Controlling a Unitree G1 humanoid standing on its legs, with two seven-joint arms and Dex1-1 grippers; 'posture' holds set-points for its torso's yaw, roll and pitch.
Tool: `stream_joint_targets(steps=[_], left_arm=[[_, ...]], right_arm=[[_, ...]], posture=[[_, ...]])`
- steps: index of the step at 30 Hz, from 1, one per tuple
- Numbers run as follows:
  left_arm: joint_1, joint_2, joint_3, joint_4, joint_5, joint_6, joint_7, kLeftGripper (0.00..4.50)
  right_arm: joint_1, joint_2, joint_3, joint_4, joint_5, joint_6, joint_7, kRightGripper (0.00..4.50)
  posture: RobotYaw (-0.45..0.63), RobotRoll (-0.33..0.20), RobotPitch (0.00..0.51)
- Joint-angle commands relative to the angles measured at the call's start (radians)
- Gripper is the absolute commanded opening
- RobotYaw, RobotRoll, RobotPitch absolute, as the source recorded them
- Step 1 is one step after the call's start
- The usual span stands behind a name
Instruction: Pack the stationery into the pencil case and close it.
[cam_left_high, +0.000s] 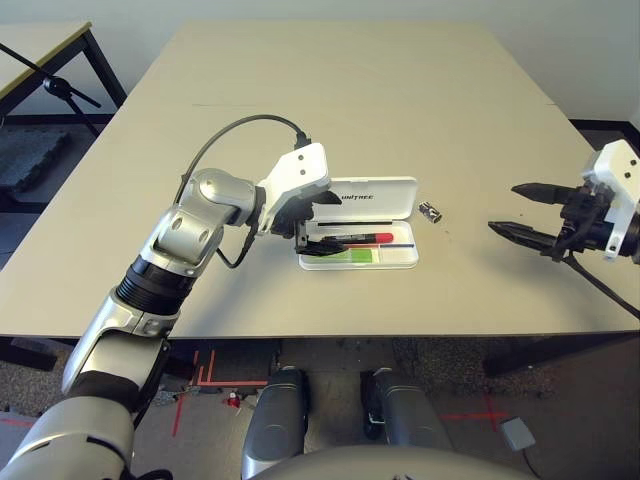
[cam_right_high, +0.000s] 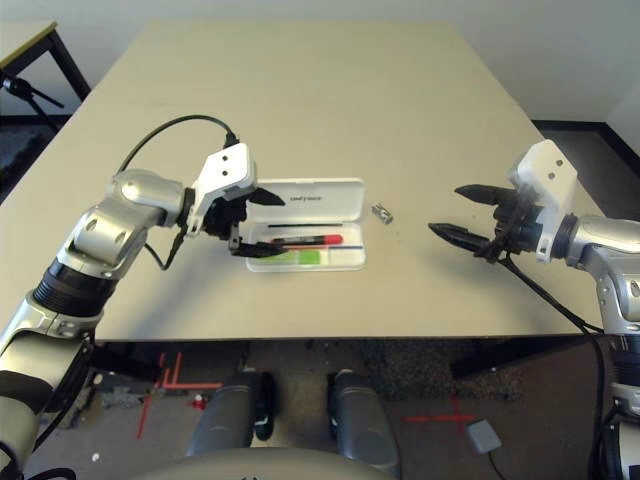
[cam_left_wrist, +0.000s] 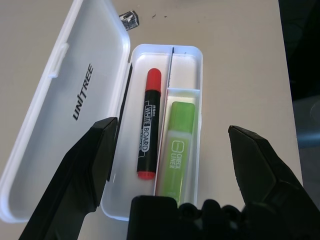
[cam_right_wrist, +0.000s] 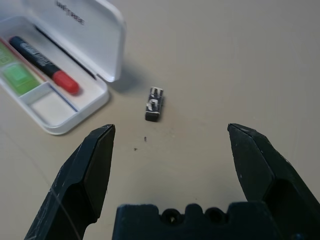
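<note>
White pencil case (cam_left_high: 370, 225) open mid-tabletop; red marker (cam_left_wrist: 148, 123) and green highlighter (cam_left_wrist: 175, 147) inside.
Small eraser (cam_right_wrist: 154, 104) lies just right of it. Both end effectors, left (cam_left_wrist: 175, 145) and right (cam_right_wrist: 170, 145), open, empty; I'd grasp that eraser next.

We see a glossy white plastic pencil case (cam_left_wrist: 75, 85), a matt beige table (cam_right_wrist: 225, 60) and a black-and-white eraser.

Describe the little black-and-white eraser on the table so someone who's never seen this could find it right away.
Start at the open white pencil case in the middle of the table. Just off its right end, toward the right claw, the tiny black-and-white eraser lies on the bare tabletop. The red marker and green highlighter are in the case.
</note>
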Motion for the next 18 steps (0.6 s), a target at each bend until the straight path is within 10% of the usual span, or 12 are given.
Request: stream_joint_targets(steps=[1,18], left_arm=[[0.023,0.036,0.039,0.011,-0.024,0.008,-0.007,4.49],[0.063,0.090,0.095,0.026,-0.025,0.000,0.034,4.49]], right_arm=[[-0.002,0.012,-0.019,-0.008,-0.009,0.045,-0.068,4.50],[-0.133,0.124,0.008,0.098,-0.059,0.161,-0.300,4.50]], posture=[[0.08,0.000,0.114],[0.13,0.000,0.095]])
